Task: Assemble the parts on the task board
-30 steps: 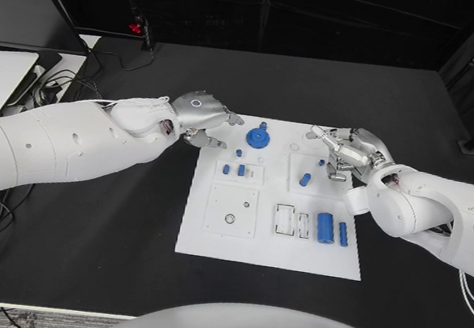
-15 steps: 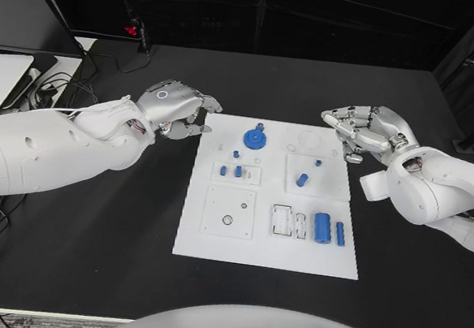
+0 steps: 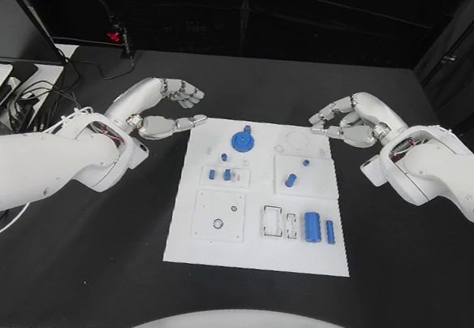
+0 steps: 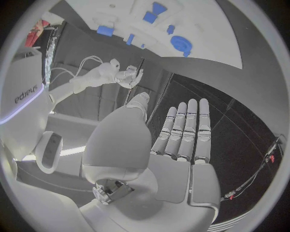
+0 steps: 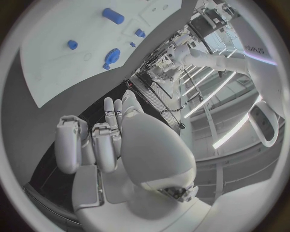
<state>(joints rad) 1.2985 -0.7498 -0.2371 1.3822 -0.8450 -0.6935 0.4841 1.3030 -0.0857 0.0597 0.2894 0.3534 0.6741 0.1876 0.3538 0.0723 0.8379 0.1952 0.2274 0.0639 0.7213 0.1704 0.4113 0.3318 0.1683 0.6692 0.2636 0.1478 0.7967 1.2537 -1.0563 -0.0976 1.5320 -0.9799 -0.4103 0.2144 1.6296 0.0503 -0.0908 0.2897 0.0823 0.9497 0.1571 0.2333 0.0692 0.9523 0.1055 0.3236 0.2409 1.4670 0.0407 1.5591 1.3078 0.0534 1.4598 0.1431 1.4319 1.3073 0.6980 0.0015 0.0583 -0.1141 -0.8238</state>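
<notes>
Your left hand [image 3: 164, 108] hung spread and empty at the board's [image 3: 259, 253] ten o'clock, your right hand [image 3: 349, 120] loosely curled and empty at two. Parts [image 3: 311, 224] lay loose on it. You were between picks, I judge; next, reach for one

The task board [image 3: 259, 249] is lying mid-tabletop [image 3: 83, 258], parts [image 3: 311, 225] sitting on it, left hand [image 3: 164, 108] and right hand [image 3: 352, 119] flanking its far corners.

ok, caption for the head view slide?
Both robot hands, left and right, empty beside the white board of blue parts.
</notes>
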